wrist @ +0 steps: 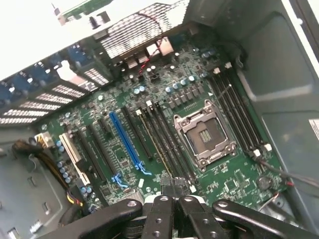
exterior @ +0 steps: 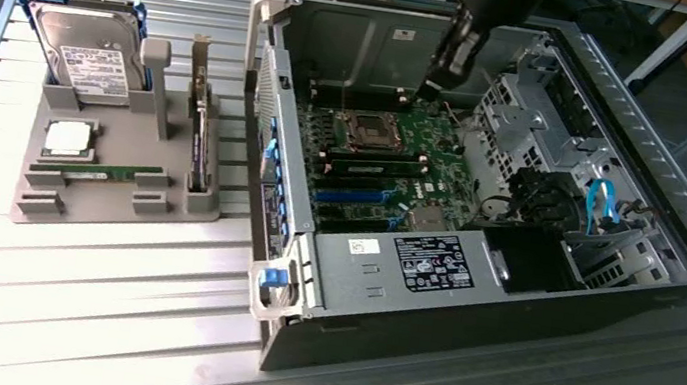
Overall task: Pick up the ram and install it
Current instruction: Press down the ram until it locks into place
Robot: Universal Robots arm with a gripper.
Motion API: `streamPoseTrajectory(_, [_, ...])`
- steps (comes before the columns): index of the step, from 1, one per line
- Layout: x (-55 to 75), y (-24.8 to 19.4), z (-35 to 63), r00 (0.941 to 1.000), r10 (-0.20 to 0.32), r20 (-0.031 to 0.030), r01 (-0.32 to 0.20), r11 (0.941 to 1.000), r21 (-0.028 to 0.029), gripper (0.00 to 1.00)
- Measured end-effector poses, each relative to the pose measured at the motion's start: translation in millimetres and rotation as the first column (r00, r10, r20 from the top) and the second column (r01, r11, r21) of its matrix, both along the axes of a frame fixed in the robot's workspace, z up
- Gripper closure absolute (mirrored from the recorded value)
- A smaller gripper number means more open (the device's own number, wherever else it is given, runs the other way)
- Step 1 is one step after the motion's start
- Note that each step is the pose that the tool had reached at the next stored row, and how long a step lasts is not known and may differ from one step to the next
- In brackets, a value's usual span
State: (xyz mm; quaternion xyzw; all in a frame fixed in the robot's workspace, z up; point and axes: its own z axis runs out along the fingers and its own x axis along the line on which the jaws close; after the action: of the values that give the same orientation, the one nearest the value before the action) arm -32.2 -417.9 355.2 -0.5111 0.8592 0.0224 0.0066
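A: Slatted aluminium table under everything, bright with glare. Start at the exterior view's left: a grey parts holder sits on it, with a hard drive standing at its far end and a square silver processor chip lying flat in the middle.

B: And the ram?

A: The ram lies in the holder's near slot, a slim green stick on its edge, just in front of the processor chip. A dark expansion card stands upright along the holder's side nearest the computer.

B: Moving across now.

A: Open computer case on its side, motherboard facing up, the empty CPU socket in the middle and a power supply with a white label toward the near end. A stick already sits in one of the memory slots just beside the socket.

B: Where's the arm?

A: Reaching down into the case from the far side. The hand hangs over the board's far end, well apart from the ram in the holder. From the wrist view, the hand has its fingers pressed together with nothing between them, right above the memory slots beside the CPU socket.
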Motion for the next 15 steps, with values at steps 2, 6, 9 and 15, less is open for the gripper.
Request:
streamPoseTrajectory(2, [0.0,0.0,0.0,0.9994,-0.034,0.0,0.034,0.9994,0.0,0.9])
streamPoseTrajectory(6, [0.0,0.0,0.0,0.9958,-0.092,0.0,0.092,0.9958,0.0,0.9])
streamPoseTrajectory(9, [0.0,0.0,0.0,0.9876,-0.157,0.0,0.157,0.9876,0.0,0.9])
streamPoseTrajectory(15, [0.0,0.0,0.0,0.9681,-0.251,0.0,0.251,0.9681,0.0,0.9])
